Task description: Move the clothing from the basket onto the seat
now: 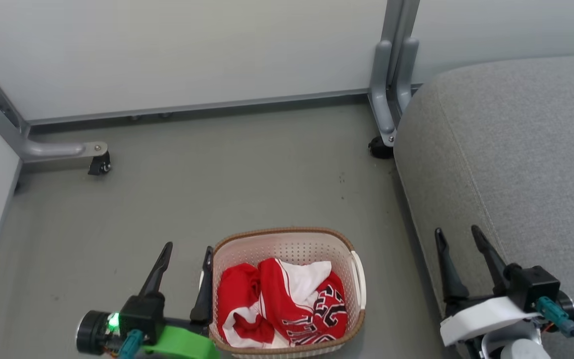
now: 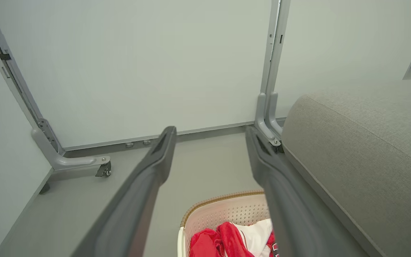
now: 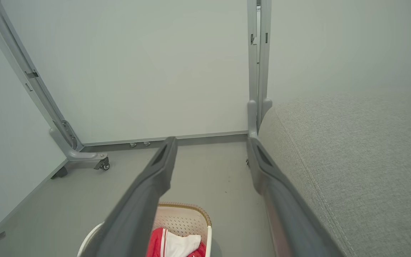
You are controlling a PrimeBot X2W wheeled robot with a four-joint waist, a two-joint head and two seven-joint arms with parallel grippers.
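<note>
Firstly, at the near edge, the left gripper [image 1: 189,247] was found released, its fingers spread with nothing between them. It was positioned at the left side of the basket [image 1: 292,233], the inner finger lying against or just beside the white side handle; contact could not be confirmed. The right gripper [image 1: 456,229] was likewise found parted and empty, held over the near edge of the seat [image 1: 516,149]. The clothing [image 1: 277,299] was recorded inside the basket, both red garments bunched together and the lettered one lying to the right. None of it was on the seat, so the transfer was judged not yet begun.

The following hazards were noted.

- **Basket upset:** a descent of the left gripper from this position could catch the rim or handle. The basket, judged light, could then be tipped or dragged across the floor [image 1: 217,174].
- **Poor grasp:** because the garments were tangled, a pinch on one fold could lift both at once. It could equally take only a loose layer that slips free in transit.
- **Snagging:** cloth caught on the perforated wall could carry the basket up with it.
- **Drop in transit:** a strip of bare floor lay between basket and seat, and a trailing hem released early would land there.
- **Slide-off:** the seat's near corner was seen to be rounded, and clothing laid too close to that edge could slip off.

Farther back, the castored foot [image 1: 381,147] of the partition frame stood beside the seat's far corner. It was well apart from the basket, and no obstruction was expected from it.
</note>
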